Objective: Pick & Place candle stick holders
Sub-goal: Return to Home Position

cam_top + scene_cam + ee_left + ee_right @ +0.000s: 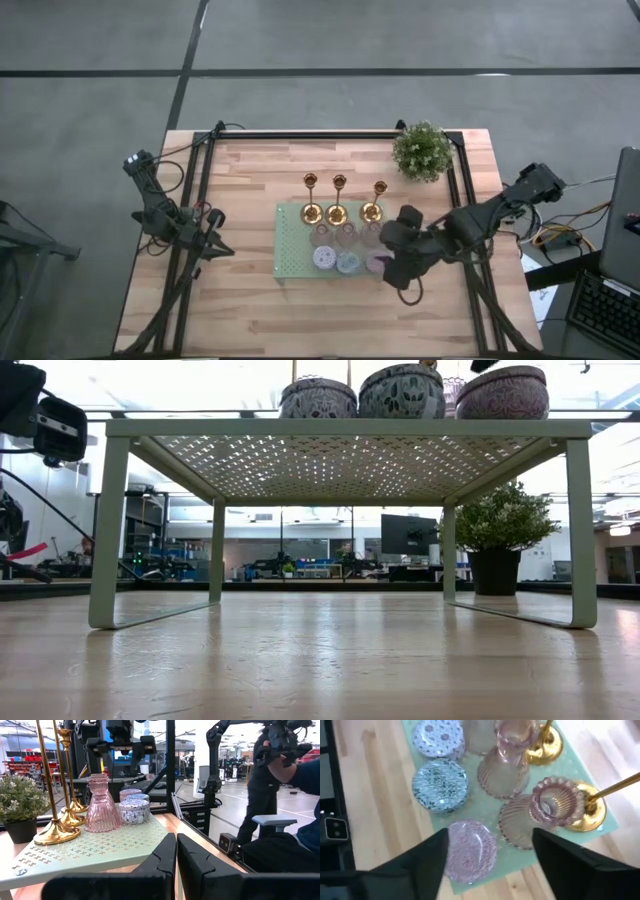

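Note:
A pale green perforated rack (292,262) stands mid-table. On it, three gold candle stick holders (337,203) stand along the far edge. Pink ribbed glass holders (506,772) stand in the middle row, and three squat round patterned holders (348,263) stand along the near edge. My right gripper (490,865) hovers open above the rack's right end. Its fingers stand on either side of the pinkish round holder (470,851), apart from it. My left gripper (176,855) is shut and empty at the table's left side (207,243).
A small potted plant (422,150) stands at the far right of the table. A dark frame (330,133) runs along the table's far edge and sides. In the left wrist view a person (300,775) is in the room beyond the table.

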Controlling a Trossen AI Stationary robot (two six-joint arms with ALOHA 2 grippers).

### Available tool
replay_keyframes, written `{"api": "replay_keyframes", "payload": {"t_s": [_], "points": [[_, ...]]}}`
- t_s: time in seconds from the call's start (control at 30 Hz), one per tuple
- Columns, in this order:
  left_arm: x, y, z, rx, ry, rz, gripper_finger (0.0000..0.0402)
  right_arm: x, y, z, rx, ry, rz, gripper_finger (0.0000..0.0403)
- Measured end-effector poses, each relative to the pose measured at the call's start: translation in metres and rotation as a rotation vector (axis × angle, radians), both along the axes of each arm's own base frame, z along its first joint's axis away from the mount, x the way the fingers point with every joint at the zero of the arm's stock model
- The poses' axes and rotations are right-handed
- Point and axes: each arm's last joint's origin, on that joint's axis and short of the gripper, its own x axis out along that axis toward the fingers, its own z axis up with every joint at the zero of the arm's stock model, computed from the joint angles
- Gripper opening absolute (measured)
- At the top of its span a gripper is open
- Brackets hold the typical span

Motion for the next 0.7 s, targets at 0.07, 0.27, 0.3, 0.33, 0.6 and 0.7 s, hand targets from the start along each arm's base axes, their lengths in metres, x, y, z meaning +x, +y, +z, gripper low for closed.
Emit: {"api": "replay_keyframes", "payload": {"t_s": [0.07,0.27,0.3,0.33,0.6,0.7], "points": [[0.000,0.000,0.000,0.000,0.000,0.000,0.0019,-0.005,0.001,0.005,-0.018,-0.023,0.020,0.0241],[0.000,0.000,0.000,0.000,0.000,0.000,0.0019,-0.020,0.011,0.009,-0.100,-0.077,0.074,0.0063],[0.000,0.000,0.000,0.007,-0.004,0.002,0.0019,-0.024,0.014,0.007,-0.124,-0.084,0.083,0.0035],[0.000,0.001,0.001,0.029,-0.020,0.017,0.0019,-0.028,0.017,0.004,-0.144,-0.096,0.092,0.0025],[0.000,0.005,0.015,-0.066,-0.098,0.132,0.0019,-0.060,0.035,-0.028,-0.128,-0.393,0.258,0.0008],[0.001,0.006,0.013,-0.068,-0.088,0.159,0.0019,-0.071,0.028,-0.043,-0.087,-0.516,0.284,0.0008]]}}
